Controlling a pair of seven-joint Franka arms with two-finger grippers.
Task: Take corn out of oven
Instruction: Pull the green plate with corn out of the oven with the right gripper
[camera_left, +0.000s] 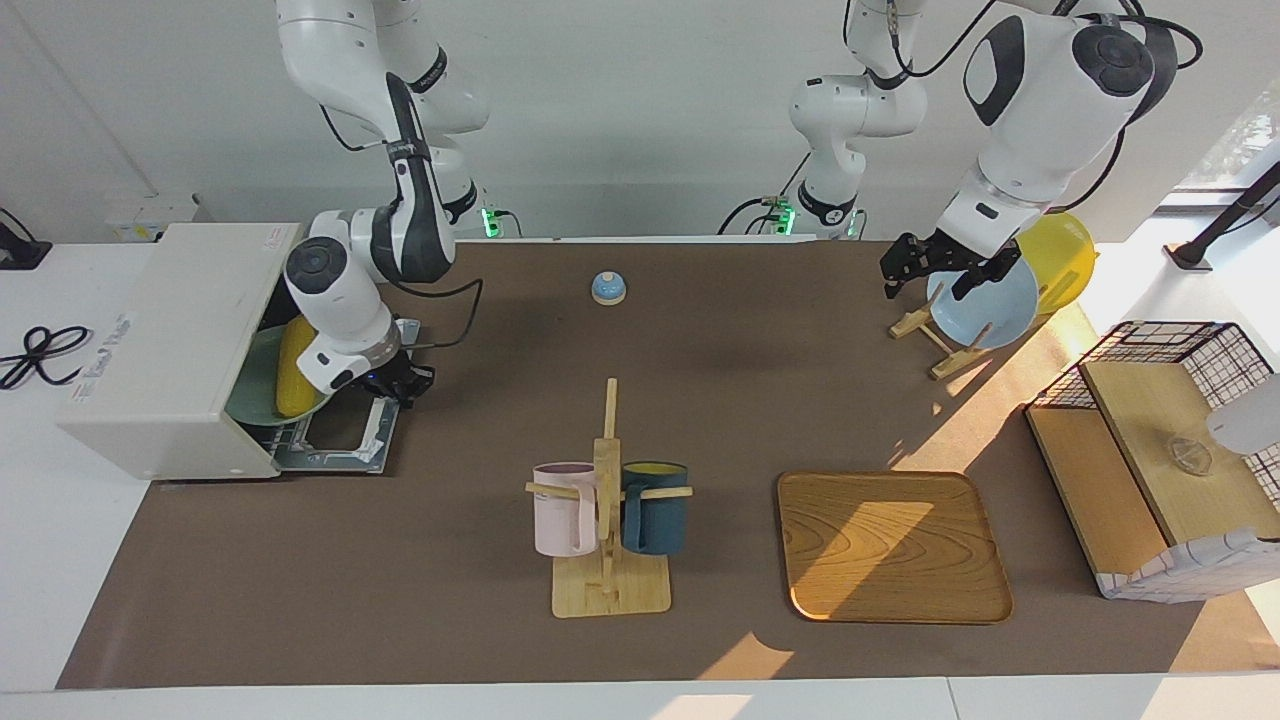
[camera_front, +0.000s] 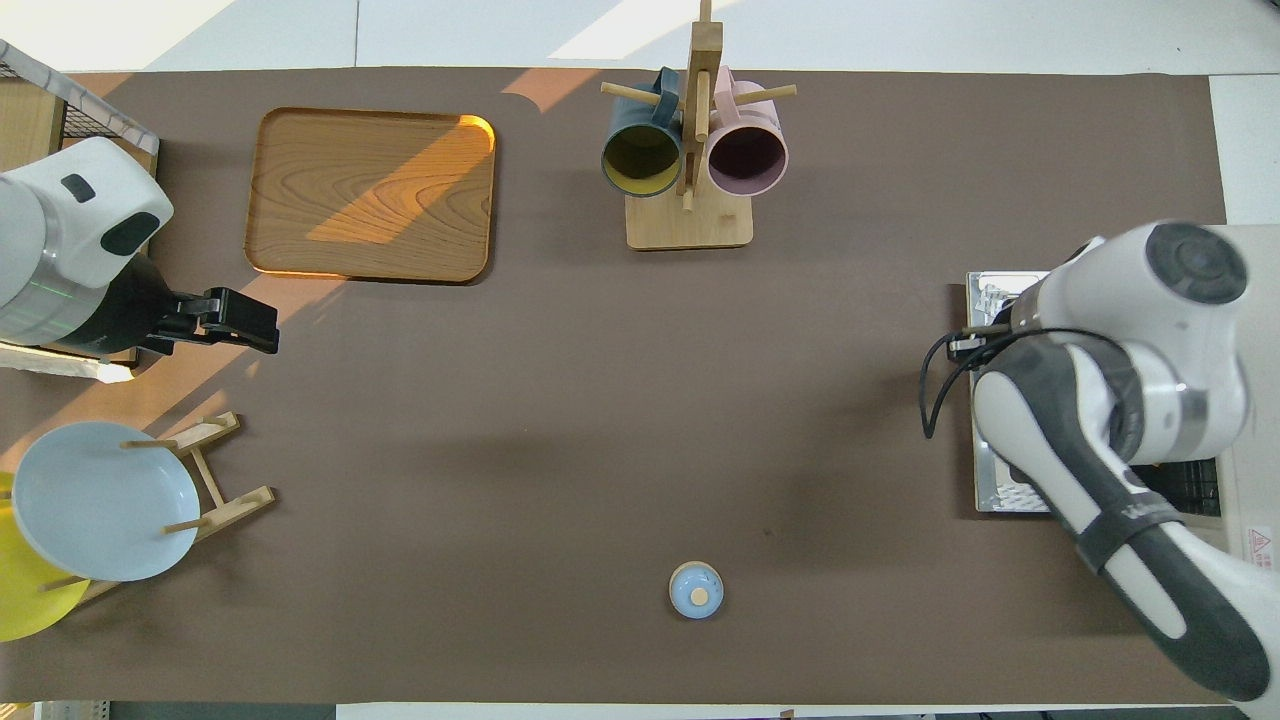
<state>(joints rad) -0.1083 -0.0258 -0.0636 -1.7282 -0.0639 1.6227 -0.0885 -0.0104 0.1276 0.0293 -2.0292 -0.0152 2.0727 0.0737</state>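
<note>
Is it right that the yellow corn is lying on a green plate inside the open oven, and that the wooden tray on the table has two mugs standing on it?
Not quite. The corn does lie on the green plate in the open oven, but the facing view shows the wooden tray bare. The two mugs hang on a wooden mug stand beside the tray.

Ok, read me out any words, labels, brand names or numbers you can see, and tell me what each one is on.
Lettering on the black band of the right arm: too small to read for certain.
Red-edged warning sticker on the oven: text too small to read.
Dark label printed on the oven's top: blurred, not readable.
Small red-marked label at the top edge of the oven: not readable.
Nothing else carries text.
</note>
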